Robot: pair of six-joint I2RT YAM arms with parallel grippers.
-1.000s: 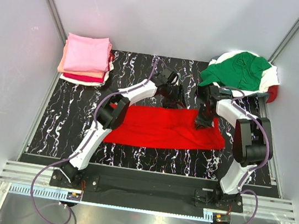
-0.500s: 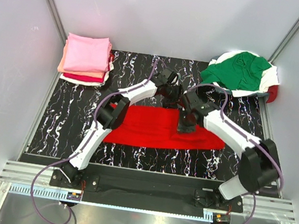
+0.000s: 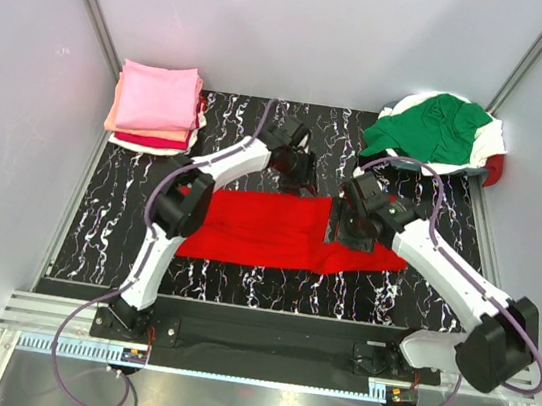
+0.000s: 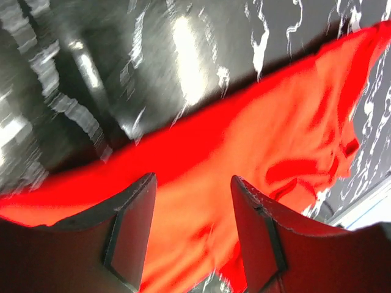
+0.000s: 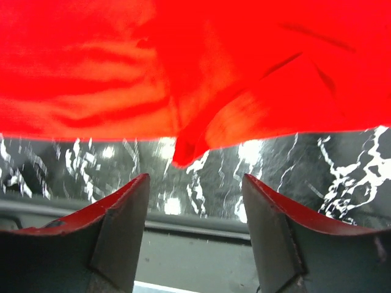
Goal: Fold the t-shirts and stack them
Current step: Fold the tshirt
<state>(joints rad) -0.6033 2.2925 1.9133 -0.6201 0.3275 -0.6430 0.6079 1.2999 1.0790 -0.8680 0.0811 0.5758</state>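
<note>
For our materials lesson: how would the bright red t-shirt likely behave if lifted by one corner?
Probably floppy: the red t-shirt lies flat with soft wrinkles, so it would likely droop. Being thin cloth, it looks light. Pushed, it would probably bunch, like its rumpled right end.

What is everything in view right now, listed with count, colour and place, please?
bright red t-shirt: one, bright red, lying across the table centre.
folded stack: four layers showing, pink over salmon, dark red and white, far left corner.
loose pile: one heap, green over white with dark red at its edge, far right corner.
table: one, black with white veining.
left gripper: one, dark, open above the shirt's far edge.
right gripper: one, dark, open above the shirt's right half.
</note>
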